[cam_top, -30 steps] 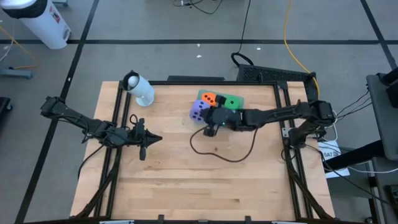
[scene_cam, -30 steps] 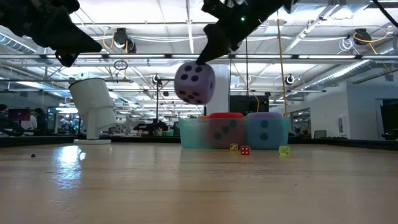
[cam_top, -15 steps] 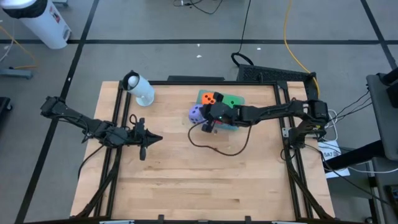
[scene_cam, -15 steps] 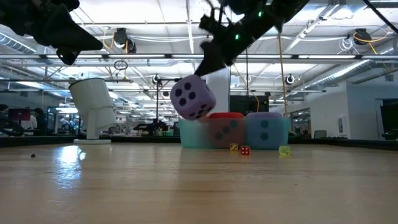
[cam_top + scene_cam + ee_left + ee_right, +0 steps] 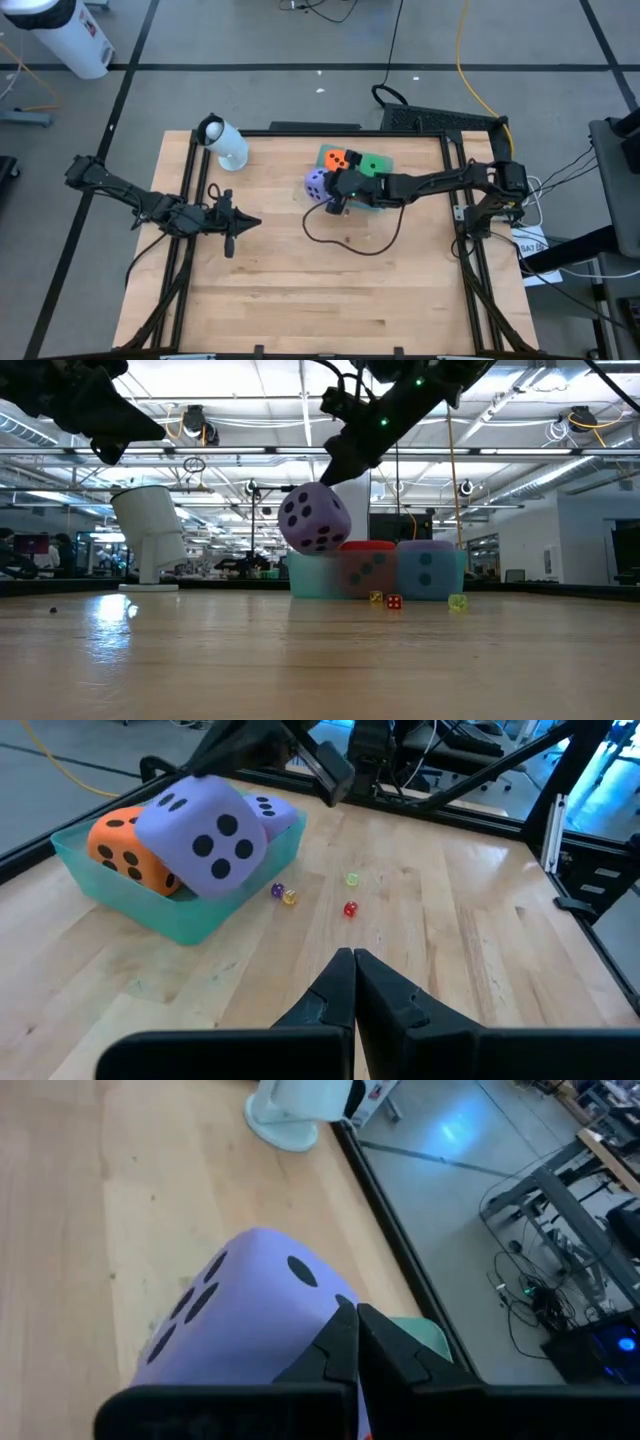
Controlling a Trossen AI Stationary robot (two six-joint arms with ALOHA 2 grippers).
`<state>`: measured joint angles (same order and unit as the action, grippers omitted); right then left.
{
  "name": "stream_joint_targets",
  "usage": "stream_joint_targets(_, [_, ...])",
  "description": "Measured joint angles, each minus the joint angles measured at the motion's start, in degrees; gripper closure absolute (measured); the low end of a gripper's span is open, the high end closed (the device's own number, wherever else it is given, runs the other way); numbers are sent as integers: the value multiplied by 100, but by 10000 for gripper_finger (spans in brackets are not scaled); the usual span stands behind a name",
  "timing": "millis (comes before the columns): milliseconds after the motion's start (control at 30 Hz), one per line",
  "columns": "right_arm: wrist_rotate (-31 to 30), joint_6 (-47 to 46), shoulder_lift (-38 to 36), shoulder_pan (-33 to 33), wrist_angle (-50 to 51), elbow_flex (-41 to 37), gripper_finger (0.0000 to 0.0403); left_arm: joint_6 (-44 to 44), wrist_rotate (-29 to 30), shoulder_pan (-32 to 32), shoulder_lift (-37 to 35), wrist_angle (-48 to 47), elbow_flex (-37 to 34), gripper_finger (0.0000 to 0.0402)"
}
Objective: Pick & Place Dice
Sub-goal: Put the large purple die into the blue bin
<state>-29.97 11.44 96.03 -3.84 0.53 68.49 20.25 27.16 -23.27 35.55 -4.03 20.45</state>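
Basically right gripper (image 5: 335,199) pinches the purple die (image 5: 314,518) by one corner, in the air just beside the teal bin (image 5: 190,918) rim. Risk: foam slips out, lands outside (left gripper (image 5: 228,224) idle, closed).

Over the last second the right tool (image 5: 338,195) has lowered the soft purple foam die with black pips (image 5: 314,518) a little beside the shallow teal plastic tray (image 5: 190,920). The die now hangs tilted at the tray's near edge, lower than at first, showing a different pip face.
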Motion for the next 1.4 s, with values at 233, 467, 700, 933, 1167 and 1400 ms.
stream_joint_targets(233, [-23, -228, -11, -213, 909, 238, 402, 33, -2, 0, 0, -2, 0, 396])
stream_joint_targets(467, [221, -224, 48, -398, 1482, 223, 403, 48, -2, 0, 2, -17, 0, 396])
stream_joint_targets(700, [-361, -328, 22, -419, 1402, 227, 403, -9, 39, 0, 0, 71, 0, 396])
stream_joint_targets(933, [-893, -186, -311, -303, 1291, 223, 403, 131, 42, -7, 1, 1, 0, 396])
stream_joint_targets(1167, [376, 290, -376, -131, 327, 225, 403, 151, 46, -7, 1, -30, 0, 396])
stream_joint_targets(1400, [1567, 595, -216, -424, -192, 252, 403, 141, 162, -7, 2, -24, 0, 396])
